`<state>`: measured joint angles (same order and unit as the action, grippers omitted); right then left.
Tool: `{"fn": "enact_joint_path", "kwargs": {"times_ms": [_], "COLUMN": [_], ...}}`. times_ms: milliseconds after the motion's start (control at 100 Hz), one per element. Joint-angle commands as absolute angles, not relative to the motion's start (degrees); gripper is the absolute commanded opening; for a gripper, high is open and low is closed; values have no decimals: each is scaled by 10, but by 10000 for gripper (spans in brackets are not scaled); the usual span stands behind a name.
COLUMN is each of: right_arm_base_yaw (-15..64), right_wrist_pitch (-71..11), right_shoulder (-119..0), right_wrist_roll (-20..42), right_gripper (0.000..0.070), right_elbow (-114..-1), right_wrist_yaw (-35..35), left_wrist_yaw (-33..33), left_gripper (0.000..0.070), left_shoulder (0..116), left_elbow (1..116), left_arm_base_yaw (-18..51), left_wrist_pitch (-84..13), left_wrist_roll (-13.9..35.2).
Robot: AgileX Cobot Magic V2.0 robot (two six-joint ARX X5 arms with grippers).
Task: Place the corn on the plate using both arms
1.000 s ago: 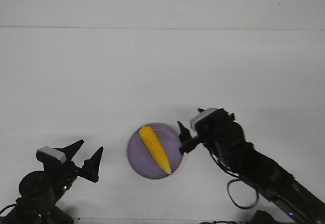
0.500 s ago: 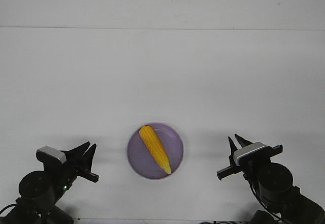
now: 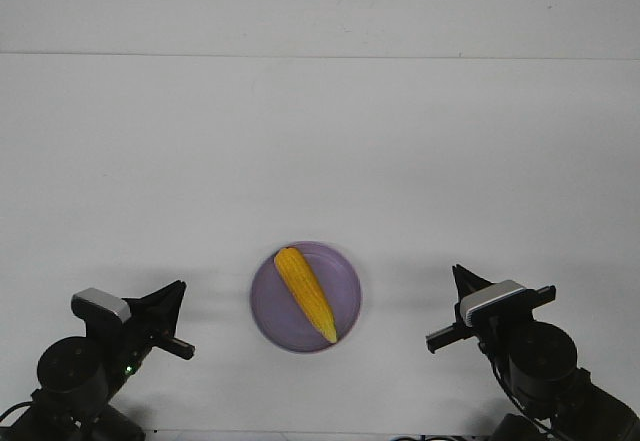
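Observation:
The yellow corn (image 3: 306,294) lies diagonally on the lavender plate (image 3: 270,316), paler tip pointing toward the near right. The plate sits on the white table near the front middle. My left gripper (image 3: 177,289) is at the front left, well left of the plate, its fingers together and empty. My right gripper (image 3: 459,276) is at the front right, well right of the plate, its fingers together and empty. Neither gripper touches the corn or the plate.
The white table (image 3: 320,151) stretches back to a far edge where a white wall begins. A black cable loops under the right arm at the front edge.
My right arm has drawn back from the plate's right rim to the front right. Both grippers' fingers have closed together. The corn and plate have not moved.

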<state>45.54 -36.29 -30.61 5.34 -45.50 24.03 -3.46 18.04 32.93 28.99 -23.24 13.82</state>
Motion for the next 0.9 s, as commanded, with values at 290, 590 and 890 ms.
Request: {"fn": "enact_joint_path", "kwargs": {"times_ms": [290,590,890], "right_arm_base_yaw": [461,461,461], "right_wrist_pitch": [-356,-356,-356], "right_shoulder": [-307,-307,-307], "right_wrist_roll": [60,60,60], "right_gripper": [16,16,16], "right_elbow": [-462,-462,-462], "right_wrist_yaw": [240,241,240], "left_wrist_yaw": [-40,-60,-60], "left_gripper": [15,15,15], "left_shoulder": [181,79,2], "left_elbow": [330,188,23], "left_arm_base_yaw": [292,108,19], "left_wrist_pitch": [-227,-52,60], "left_wrist_roll": [95,-55,-70]}}
